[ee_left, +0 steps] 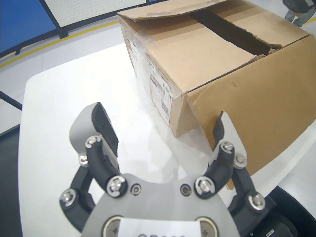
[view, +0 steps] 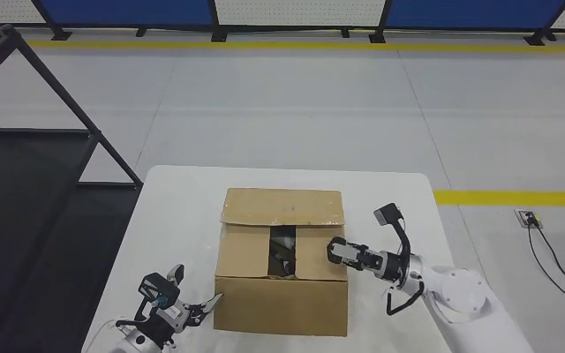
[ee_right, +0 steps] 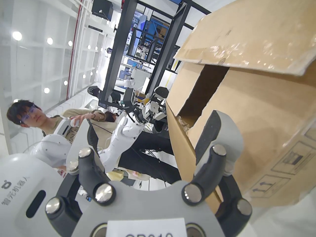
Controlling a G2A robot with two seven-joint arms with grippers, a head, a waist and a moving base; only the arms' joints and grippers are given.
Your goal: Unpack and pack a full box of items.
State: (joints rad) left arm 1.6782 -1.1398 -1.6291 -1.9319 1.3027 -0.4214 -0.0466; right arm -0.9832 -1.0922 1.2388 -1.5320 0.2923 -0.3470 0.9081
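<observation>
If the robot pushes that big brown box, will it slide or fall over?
The box sits wide and flat on the table, so it would probably slide, not tip. Its torn top flaps likely bend easily. Things show inside, so maybe heavyish.

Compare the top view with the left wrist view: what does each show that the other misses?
Top view alone: dark items inside the box, seen through the gap between its top flaps. Left wrist view alone: printed labels on the box's side wall, and the far flap lifted, with a ragged edge. Both: the cardboard box, partly open, on the white table, with the left gripper open at its near corner.
</observation>
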